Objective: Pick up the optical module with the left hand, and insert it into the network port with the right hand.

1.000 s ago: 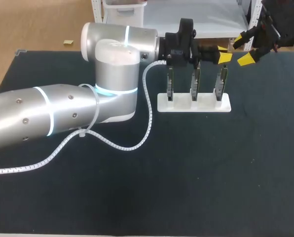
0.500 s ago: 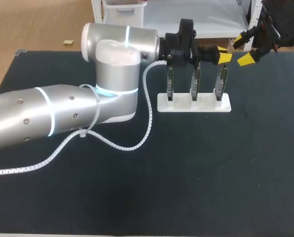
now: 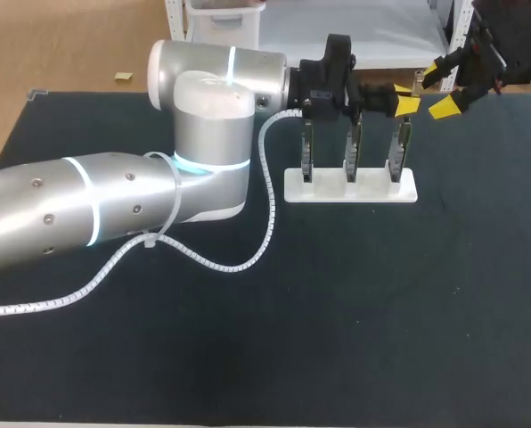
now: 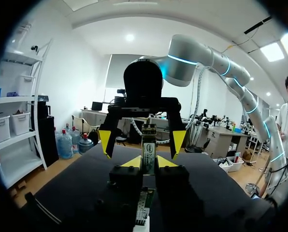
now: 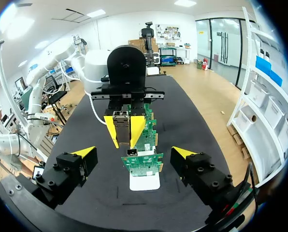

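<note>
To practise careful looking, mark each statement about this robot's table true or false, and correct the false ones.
1. The stand holds three boards. True.
2. The right gripper is shut. False: its fingers are open, with nothing between them.
3. The left gripper grips the module. True.
4. The module is plugged into a port. False: it is in the left gripper, not in any port.

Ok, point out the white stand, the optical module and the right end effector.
white stand (image 3: 411,189), head view, bare right end of base.
optical module (image 5: 121,126), right wrist view, metal front face.
right end effector (image 5: 133,152), right wrist view, midway between its yellow tips.
</note>
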Available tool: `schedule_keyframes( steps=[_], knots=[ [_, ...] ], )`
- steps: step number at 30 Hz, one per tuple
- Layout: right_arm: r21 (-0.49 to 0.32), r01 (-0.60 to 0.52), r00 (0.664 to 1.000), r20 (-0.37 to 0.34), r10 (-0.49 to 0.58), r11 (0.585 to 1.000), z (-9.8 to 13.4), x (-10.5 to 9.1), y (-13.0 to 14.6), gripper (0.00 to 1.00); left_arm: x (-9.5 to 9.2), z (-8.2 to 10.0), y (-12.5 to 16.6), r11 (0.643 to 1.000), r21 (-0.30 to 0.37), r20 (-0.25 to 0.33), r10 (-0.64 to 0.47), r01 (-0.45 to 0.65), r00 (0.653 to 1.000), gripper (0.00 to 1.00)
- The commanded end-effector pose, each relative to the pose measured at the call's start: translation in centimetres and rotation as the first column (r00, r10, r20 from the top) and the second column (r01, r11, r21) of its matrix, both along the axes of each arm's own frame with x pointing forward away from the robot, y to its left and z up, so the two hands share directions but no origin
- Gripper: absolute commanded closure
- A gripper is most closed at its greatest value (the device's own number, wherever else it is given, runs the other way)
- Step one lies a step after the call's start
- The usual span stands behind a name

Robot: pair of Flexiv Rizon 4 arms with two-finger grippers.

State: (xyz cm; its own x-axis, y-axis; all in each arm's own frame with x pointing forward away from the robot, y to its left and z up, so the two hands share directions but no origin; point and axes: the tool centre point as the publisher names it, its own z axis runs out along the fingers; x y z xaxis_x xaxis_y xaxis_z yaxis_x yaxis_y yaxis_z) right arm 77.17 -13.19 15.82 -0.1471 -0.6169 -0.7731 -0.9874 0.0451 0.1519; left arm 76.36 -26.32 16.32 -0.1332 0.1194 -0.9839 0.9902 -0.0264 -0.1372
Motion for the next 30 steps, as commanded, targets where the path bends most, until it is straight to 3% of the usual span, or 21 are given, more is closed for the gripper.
schedule_keyframes(
  steps=[1, 10, 18, 30],
  knots=[
    [0.0, 0.0, 1.0, 0.0, 0.0, 1.0, 0.0, 0.0, 0.0, 0.0, 0.2, 0.0, -0.1, 1.0, 0.002, -0.001, -0.004, 0.004, 1.0, 1.0],
    [0.024, 0.035, 0.999, 0.032, -0.036, 0.999, 2.0, 0.9, -0.1, 0.0, 0.2, 0.0, -0.1, 1.0, 0.002, -0.001, -0.004, 0.004, 1.0, 1.0],
    [0.063, 0.021, 0.999, 0.041, -0.024, 0.998, 3.7, 0.4, 0.6, 0.0, 0.2, 0.0, -0.1, 1.0, 0.002, -0.001, -0.004, 0.004, 1.0, 1.0],
    [0.069, -0.004, 0.999, 0.039, 0.001, 0.998, 4.1, -0.4, 1.9, 0.0, 0.2, 0.0, -0.1, 1.0, 0.002, -0.001, -0.004, 0.004, 1.0, 1.0]
  ],
)
